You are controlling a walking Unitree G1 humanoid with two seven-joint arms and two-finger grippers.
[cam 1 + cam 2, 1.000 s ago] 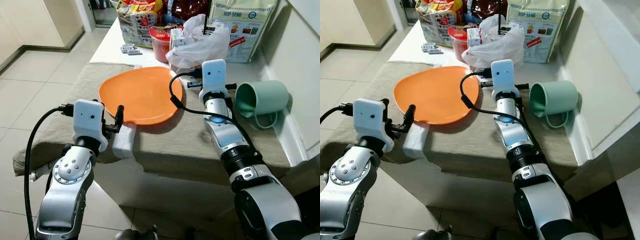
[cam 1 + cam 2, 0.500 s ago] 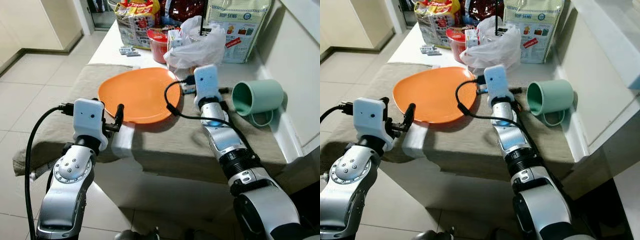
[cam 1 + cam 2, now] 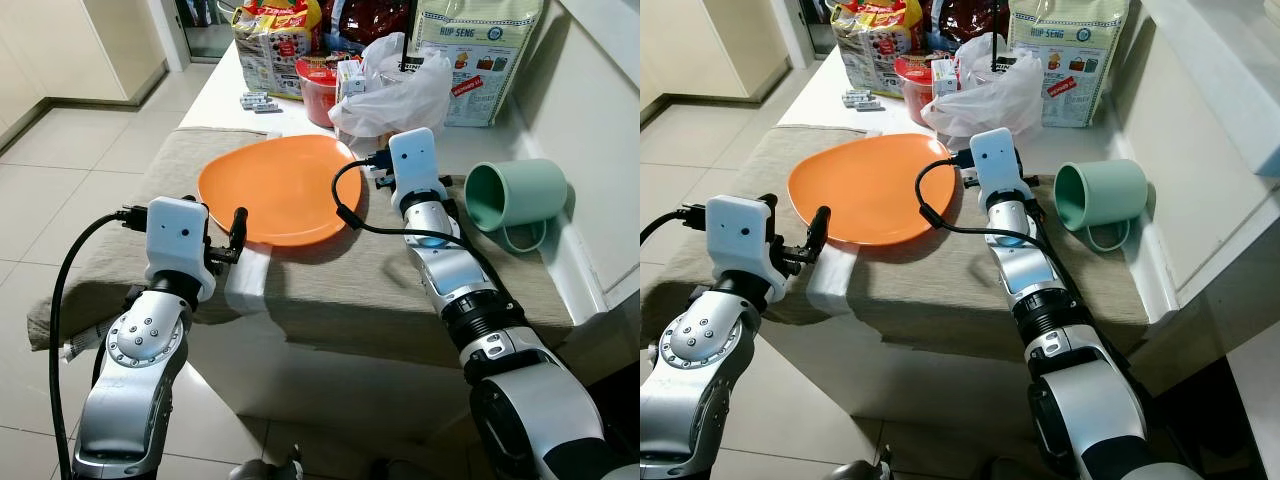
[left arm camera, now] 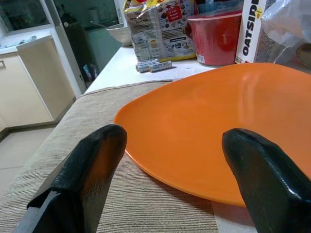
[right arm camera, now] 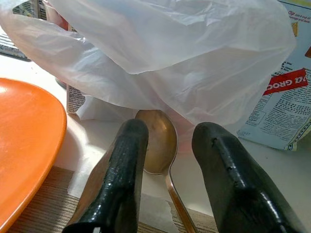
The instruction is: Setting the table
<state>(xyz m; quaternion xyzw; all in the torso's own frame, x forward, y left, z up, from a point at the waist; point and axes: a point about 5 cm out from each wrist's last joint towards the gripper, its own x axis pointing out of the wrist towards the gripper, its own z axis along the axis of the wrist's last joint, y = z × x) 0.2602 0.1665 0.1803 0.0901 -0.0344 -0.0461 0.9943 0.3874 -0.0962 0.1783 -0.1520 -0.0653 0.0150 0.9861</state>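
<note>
White plastic bag (image 5: 160, 53) behind spoon (image 5: 158, 141)

Flat round plate (image 3: 275, 188): plain orange, glossy. Woven table runner (image 3: 350, 280): beige-brown with fine ribbed stripes. Tipped plastic mug (image 3: 515, 198): pale mint green. Crumpled thin plastic bag (image 5: 160, 53): translucent white. Metal spoon (image 5: 158, 141): dull golden bowl. Round tub (image 4: 216, 36): red. Left claw (image 4: 167, 170) and right claw (image 5: 170, 165): black fingers. Table (image 3: 225, 95): white.

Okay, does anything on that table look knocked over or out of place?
The green mug lies tipped on its side on the beige cloth, mouth toward the orange plate. The spoon sits in front of the white plastic bag.
</note>
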